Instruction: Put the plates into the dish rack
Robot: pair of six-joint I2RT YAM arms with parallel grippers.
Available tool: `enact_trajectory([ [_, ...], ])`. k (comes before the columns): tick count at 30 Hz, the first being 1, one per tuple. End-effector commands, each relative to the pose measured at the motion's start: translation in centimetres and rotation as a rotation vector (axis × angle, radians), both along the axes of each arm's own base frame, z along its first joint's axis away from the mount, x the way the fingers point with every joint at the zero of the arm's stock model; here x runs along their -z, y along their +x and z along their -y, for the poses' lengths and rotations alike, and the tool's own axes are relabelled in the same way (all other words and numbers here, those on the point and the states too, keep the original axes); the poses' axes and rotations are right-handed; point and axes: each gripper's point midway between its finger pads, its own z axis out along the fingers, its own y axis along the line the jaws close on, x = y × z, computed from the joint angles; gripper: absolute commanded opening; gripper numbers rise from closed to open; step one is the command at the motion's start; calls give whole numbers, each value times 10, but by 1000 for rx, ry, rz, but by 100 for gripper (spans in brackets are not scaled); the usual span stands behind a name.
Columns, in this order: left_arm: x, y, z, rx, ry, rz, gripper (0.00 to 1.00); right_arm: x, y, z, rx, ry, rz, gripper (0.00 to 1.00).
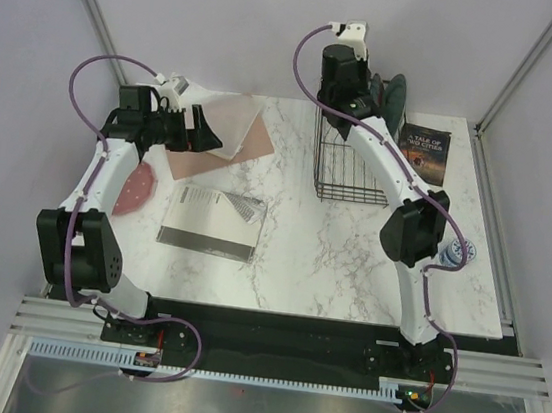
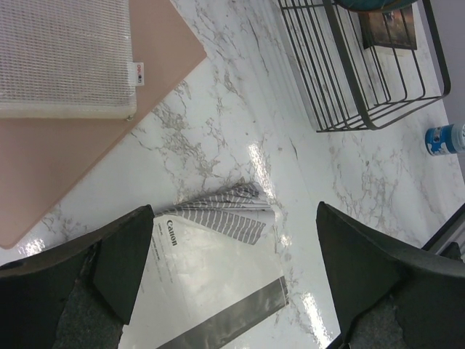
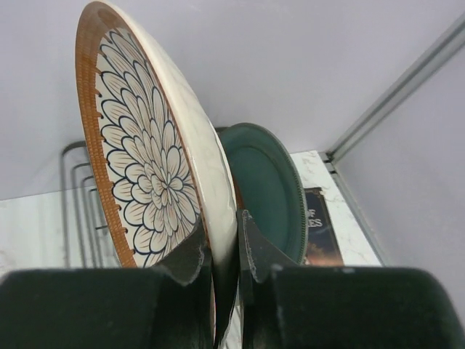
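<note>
- Left end effector (image 1: 202, 135): jaws spread fully wide, holding nothing; it hangs above the counter (image 1: 349, 266), over the near edge of the sheet. In the left wrist view both fingers (image 2: 120, 262) frame the booklet below.
- Pink plate (image 1: 137, 189): flat on the counter near its left edge, partly hidden under the left arm.
- Sheet (image 1: 230, 125): pinkish-brown, flat at the far left of the counter, with a white mesh pad (image 2: 65, 58) lying on it.
- Booklet (image 1: 212, 221): flat on the counter, between the pink plate and the rack.
- Rack (image 1: 350, 165): black wire, at the far right of centre.
- Right end effector (image 3: 224, 240): jaws nearly closed, pinching the rim of the patterned plate.
- Patterned plate (image 3: 160, 167): held on edge, tilted slightly, over the far end of the rack.
- Teal plate (image 3: 269, 189): upright just right of the patterned plate, at the far end of the rack; which slot it stands in cannot be told.
- Book (image 1: 422, 152): flat on the counter, just right of the rack.
- Blue-and-white object (image 1: 455, 252): near the right edge of the counter, beside the right arm.
</note>
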Motion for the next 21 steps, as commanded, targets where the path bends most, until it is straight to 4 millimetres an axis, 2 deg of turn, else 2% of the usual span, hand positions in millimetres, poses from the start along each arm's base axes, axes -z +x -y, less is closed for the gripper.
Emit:
enact_trajectory([
  [1, -24, -10, 8, 18, -40, 76, 100, -55, -9, 46, 234, 2, 151, 0],
  [12, -17, -23, 8, 10, -32, 93, 100, -23, 1, 44, 243, -133, 46, 0],
  [21, -12, -29, 8, 9, -28, 90, 100, 5, 6, 49, 313, -246, -29, 0],
])
